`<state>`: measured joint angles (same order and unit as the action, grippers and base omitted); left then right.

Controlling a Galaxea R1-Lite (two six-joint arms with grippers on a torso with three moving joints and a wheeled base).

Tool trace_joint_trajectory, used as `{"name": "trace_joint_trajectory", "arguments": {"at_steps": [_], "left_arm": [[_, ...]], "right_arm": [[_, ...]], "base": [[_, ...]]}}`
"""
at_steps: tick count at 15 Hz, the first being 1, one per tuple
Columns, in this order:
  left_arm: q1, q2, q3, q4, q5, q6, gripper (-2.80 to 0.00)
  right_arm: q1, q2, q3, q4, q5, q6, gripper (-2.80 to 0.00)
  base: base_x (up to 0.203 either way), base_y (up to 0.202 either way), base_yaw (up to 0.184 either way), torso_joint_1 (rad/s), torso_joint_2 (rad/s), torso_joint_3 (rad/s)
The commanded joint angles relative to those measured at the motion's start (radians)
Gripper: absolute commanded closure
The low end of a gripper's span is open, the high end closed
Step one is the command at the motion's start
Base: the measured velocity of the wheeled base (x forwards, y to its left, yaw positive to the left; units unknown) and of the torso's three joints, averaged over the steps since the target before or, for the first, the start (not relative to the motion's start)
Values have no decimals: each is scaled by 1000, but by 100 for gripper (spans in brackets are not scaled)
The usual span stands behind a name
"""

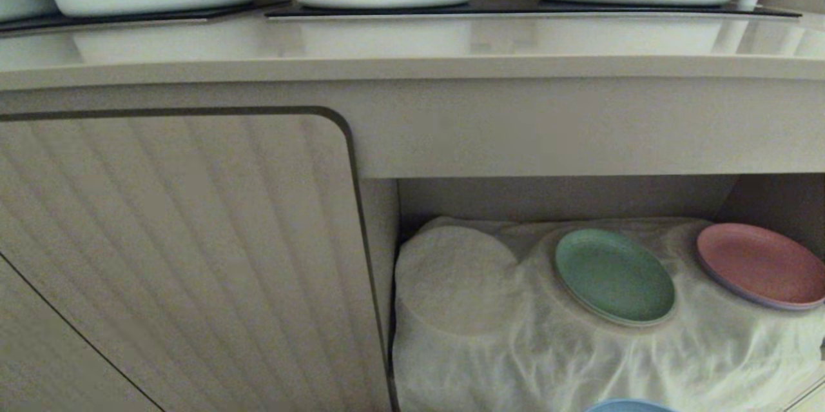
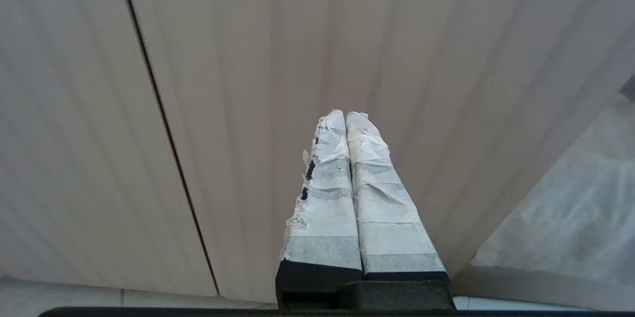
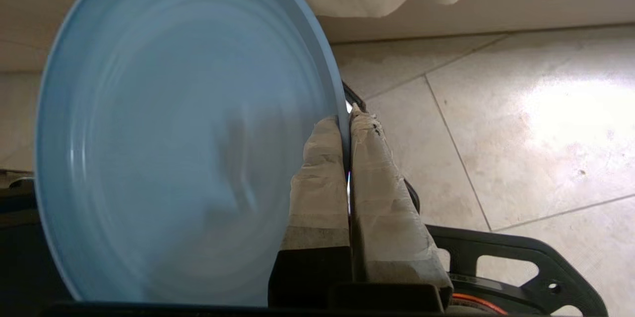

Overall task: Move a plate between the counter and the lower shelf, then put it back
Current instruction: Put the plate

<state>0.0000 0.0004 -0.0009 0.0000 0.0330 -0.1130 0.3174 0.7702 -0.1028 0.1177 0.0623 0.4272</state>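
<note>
Pinching the plate (image 3: 173, 148) by its rim, the right gripper (image 3: 347, 121) has its taped fingers pressed onto it; the left gripper (image 2: 346, 116) sits pressed together, empty.

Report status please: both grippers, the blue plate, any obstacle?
Right gripper shut on the plate rim, above floor. Left gripper shut, empty, by cabinet door. Nothing blocking seen.

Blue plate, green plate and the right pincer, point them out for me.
blue plate (image 3: 173, 148), right wrist view, middle of its face.
green plate (image 1: 613, 275), head view, centre of the dish on the lower shelf cloth.
right pincer (image 3: 349, 118), right wrist view, between the taped tips clamping the blue plate's rim.
</note>
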Motion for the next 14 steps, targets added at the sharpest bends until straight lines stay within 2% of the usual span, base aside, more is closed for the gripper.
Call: {"name": "trace_joint_trajectory", "arguments": {"at_steps": [1, 10, 14], "left_arm": [[0, 0, 1, 0, 1, -1, 0], [0, 0, 0, 0, 1, -5, 0], [0, 0, 0, 0, 1, -5, 0]], "right_arm": [[0, 1, 0, 0, 1, 2, 0], [0, -3, -2, -1, 2, 2, 0], [0, -3, -2, -1, 1, 2, 0]], "base": [[0, 0, 0, 0, 0, 0], [0, 0, 0, 0, 0, 0], [-141, 0, -1, 1, 2, 3]]}}
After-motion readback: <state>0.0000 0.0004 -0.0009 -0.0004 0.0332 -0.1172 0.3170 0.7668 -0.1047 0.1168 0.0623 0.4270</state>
